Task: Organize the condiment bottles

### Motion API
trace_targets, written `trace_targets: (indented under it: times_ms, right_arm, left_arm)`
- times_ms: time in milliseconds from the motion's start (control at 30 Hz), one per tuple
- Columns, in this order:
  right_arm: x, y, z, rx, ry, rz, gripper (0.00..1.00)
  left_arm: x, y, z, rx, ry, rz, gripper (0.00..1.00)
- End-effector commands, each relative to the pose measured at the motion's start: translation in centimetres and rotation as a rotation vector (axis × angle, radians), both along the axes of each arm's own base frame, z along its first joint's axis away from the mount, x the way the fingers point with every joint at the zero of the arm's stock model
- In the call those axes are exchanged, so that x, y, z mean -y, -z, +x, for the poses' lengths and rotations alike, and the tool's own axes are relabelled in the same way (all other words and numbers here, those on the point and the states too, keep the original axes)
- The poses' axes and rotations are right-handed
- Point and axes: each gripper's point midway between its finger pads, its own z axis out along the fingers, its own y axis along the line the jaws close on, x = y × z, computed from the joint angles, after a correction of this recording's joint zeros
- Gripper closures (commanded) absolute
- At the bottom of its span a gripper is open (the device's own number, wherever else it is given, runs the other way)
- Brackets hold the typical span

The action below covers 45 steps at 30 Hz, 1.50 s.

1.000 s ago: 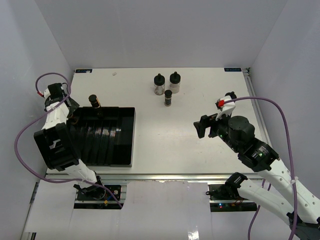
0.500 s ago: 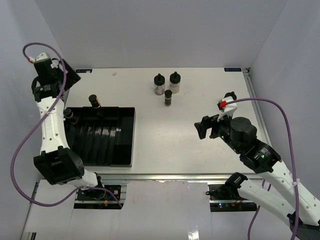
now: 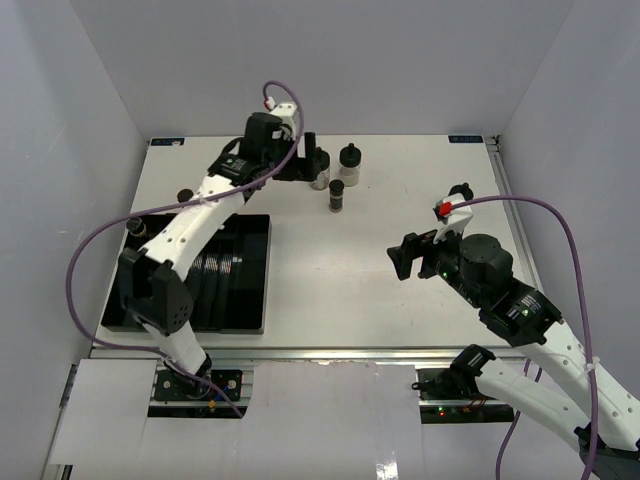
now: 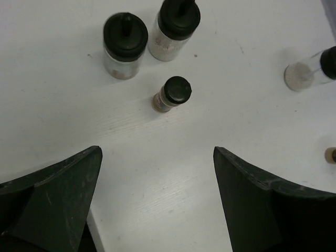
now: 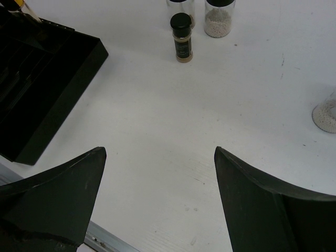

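Two squat condiment bottles with pale powder (image 3: 349, 160) (image 3: 319, 172) and a slim one (image 3: 337, 195) stand at the back middle of the table. My left gripper (image 3: 305, 155) hangs open just left of them, holding nothing. In the left wrist view the squat pair (image 4: 125, 44) (image 4: 176, 29) and the slim bottle (image 4: 172, 93) lie beyond the open left gripper (image 4: 157, 152). Another powder bottle (image 4: 307, 71) shows at that view's right edge. My right gripper (image 3: 403, 255) (image 5: 160, 149) is open and empty over bare table, with the slim bottle (image 5: 181, 38) far ahead.
The black slotted tray (image 3: 250, 270) lies at the left front, with a black-capped bottle (image 3: 185, 197) at its back edge and another (image 3: 137, 228) at its back left corner. The tray's corner (image 5: 47, 100) shows in the right wrist view.
My left arm has swung from the tray's back left corner to the back middle beside the standing bottles, and its jaws have opened wider. The right arm has not moved.
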Motion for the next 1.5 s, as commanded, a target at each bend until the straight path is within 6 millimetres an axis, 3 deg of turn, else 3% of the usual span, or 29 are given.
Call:
trace_targets:
  times_ms: [0, 100, 200, 267, 333, 600, 1067, 1300, 1367, 1433, 1467]
  right_arm:
    - [-0.1, -1.5, -0.1, 0.036, -0.005, 0.035, 0.10]
    - [0.1, -1.7, -0.1, 0.040, 0.004, 0.035, 0.10]
    - [0.5, -2.1, -0.1, 0.052, 0.017, 0.039, 0.10]
    - [0.7, -2.3, -0.1, 0.061, 0.023, 0.042, 0.10]
    - [1.0, -2.4, -0.1, 0.070, 0.034, 0.036, 0.10]
    - [1.4, -2.5, 0.5, 0.088, 0.063, 0.013, 0.10]
    - [2.1, -2.5, 1.0, 0.103, 0.100, -0.013, 0.10]
    - [2.2, -2.6, 1.1, 0.108, 0.111, -0.018, 0.10]
    - [2.3, -2.7, 1.1, 0.108, 0.112, -0.018, 0.10]
    - [2.2, -2.8, 1.1, 0.110, 0.107, -0.015, 0.10]
    - [2.3, -2.8, 1.0, 0.109, 0.107, -0.015, 0.10]
  left_arm:
    - [3.6, 3.7, 1.9, 0.004, 0.037, 0.111, 0.03]
    - [5.0, 4.5, 3.1, 0.013, 0.056, 0.109, 0.03]
    - [6.3, 6.8, 4.4, 0.006, 0.084, 0.124, 0.04]
    - [6.8, 7.0, 5.1, 0.017, 0.085, 0.136, 0.05]
    - [7.2, 9.0, 5.6, -0.006, 0.090, 0.160, 0.06]
    - [8.8, 11.9, 7.1, 0.000, 0.116, 0.184, 0.07]
    - [10.0, 13.7, 8.5, 0.029, 0.136, 0.185, 0.17]
    - [10.3, 14.3, 8.4, 0.018, 0.146, 0.183, 0.28]
    - [10.4, 14.1, 8.3, 0.021, 0.150, 0.181, 0.35]
    - [10.7, 14.0, 8.0, 0.028, 0.161, 0.187, 0.53]
    - [10.9, 13.9, 7.9, 0.030, 0.164, 0.190, 0.57]
